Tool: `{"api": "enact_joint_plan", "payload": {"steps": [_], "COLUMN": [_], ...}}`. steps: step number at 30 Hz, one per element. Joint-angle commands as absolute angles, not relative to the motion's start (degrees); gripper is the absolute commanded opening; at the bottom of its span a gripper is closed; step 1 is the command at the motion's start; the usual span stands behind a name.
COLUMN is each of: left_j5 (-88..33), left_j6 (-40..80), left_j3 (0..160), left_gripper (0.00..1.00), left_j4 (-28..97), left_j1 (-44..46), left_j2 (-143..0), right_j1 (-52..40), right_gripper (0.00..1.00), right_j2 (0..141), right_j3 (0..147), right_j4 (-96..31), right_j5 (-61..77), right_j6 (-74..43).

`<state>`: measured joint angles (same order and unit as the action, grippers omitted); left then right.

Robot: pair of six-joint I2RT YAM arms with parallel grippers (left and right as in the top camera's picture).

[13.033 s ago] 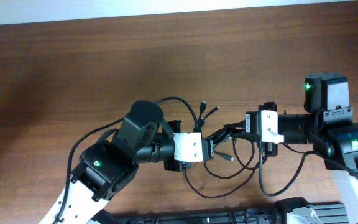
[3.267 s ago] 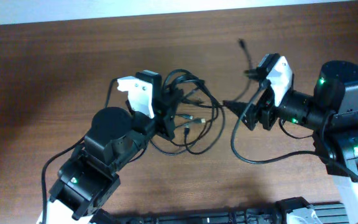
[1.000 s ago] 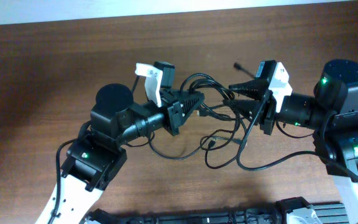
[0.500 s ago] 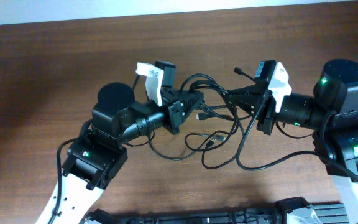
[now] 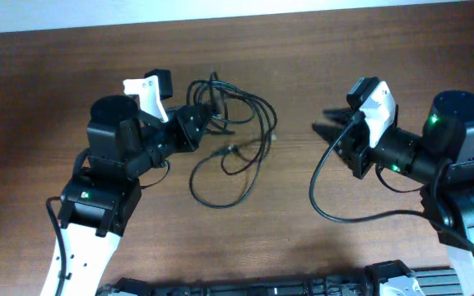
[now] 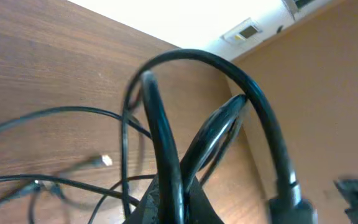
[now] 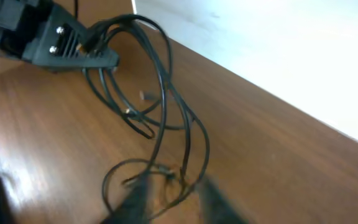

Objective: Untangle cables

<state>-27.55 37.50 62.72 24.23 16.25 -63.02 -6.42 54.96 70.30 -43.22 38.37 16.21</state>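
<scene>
The cables (image 5: 225,111) are thin black cords bunched at one end, their loops trailing right and toward the front over the wooden table (image 5: 303,49). My left gripper (image 5: 204,120) is shut on the bunched end. In the left wrist view the cables (image 6: 166,143) rise thick and close out of the left gripper (image 6: 174,208), which pinches two strands. My right gripper (image 5: 326,130) is open and empty, a short way right of the loops. In the right wrist view its blurred fingers (image 7: 135,202) frame the cables (image 7: 161,93) ahead, with the left gripper (image 7: 107,59) beyond them.
The right arm's own thicker wire (image 5: 327,210) sags in a loop above the table. A white wall (image 5: 220,8) runs along the table's far edge. Black equipment (image 5: 303,288) lies along the front edge.
The right gripper has let go of the cables and drawn back to the right. The left arm has swung left and back, carrying the bundle with it, so the cables hang from it alone.
</scene>
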Motion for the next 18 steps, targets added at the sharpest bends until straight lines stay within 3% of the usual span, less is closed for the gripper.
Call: {"api": "enact_joint_plan", "payload": {"steps": [1, 3, 6, 9, 18], "left_j5": [-32.7, -35.5, -43.2, -48.1, -44.3], "left_j6": [34.4, 32.5, 28.9, 26.8, 26.0], "left_j3": [63.4, 63.4, 63.4, 63.4, 63.4], "left_gripper": [0.0, 0.0, 0.0, 0.0, 0.0], "left_j4": [23.3, 22.2, 18.4, 14.0, 8.9], "left_j1": [16.0, 16.0, 16.1, 17.4, 25.8], "left_j2": [-62.6, -62.6, -62.6, -62.6, -62.8], "right_j1": [-6.3, -6.4, -6.4, -6.4, -6.4], "right_gripper": [0.68, 0.79, 0.87, 0.9, 0.91], "right_j2": [54.7, 54.7, 54.7, 54.7, 54.8], "right_j3": [71.0, 70.9, 70.9, 70.9, 70.9], "right_j4": [-43.1, -43.2, -43.1, -43.0, -40.3], "right_j5": [38.4, 38.5, 38.6, 39.2, 47.6], "right_j6": [16.0, 16.0, 16.0, 16.0, 15.7]}}
